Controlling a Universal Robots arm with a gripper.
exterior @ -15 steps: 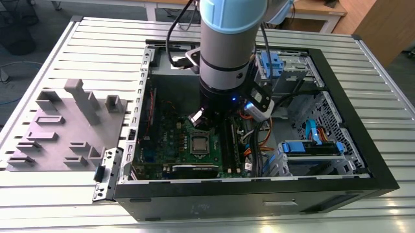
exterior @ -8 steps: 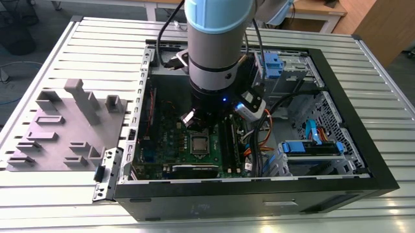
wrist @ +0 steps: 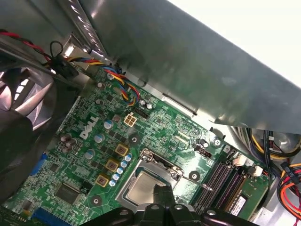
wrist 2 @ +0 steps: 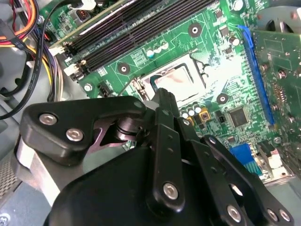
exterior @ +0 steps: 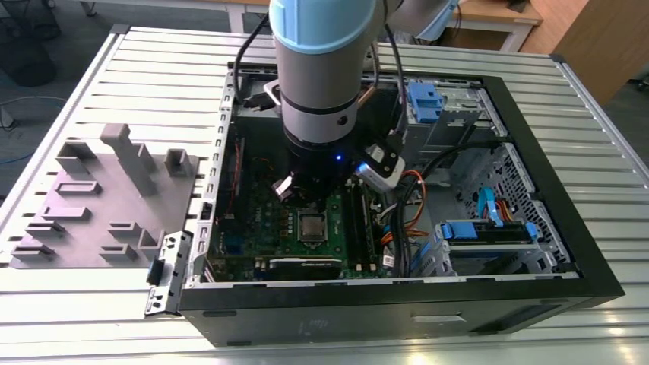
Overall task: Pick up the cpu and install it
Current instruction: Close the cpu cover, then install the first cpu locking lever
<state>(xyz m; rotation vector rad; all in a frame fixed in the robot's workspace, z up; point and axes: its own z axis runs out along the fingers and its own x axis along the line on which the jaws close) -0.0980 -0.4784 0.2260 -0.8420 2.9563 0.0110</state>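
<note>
Inside the open computer case [exterior: 527, 228] on the slatted metal table [exterior: 91, 304], the arm [exterior: 319, 84] reaches straight down over the green motherboard [exterior: 273, 228]. cpu [exterior: 311, 225] sits flat in the socket on the board, silvery top up, directly under the gripper [wrist 2: 162, 94] and just clear of it; in the second wrist view the chip [wrist 2: 176, 80] shows as a shiny square inside the metal socket frame [wrist 2: 141, 84], and in the first wrist view [wrist: 141, 186] it lies in the same frame just past the gripper tips [wrist: 162, 190]. Fingers are drawn close together, black tips meeting above the chip edge with nothing between them, as far as the wrist views show. Contact between tip and chip: cannot tell. Long black memory slots [wrist 2: 127, 28] run beside the socket, on the exterior view's right of it. Orange and black cables [exterior: 406, 220] are bundled further to that side, near the blue drive bracket [exterior: 487, 232]. A fan [wrist: 19, 99] sits at the board edge in the first wrist view. Grey fixture tray [exterior: 102, 205] lies outside the case on the exterior view's left, well apart from the arm.
</note>
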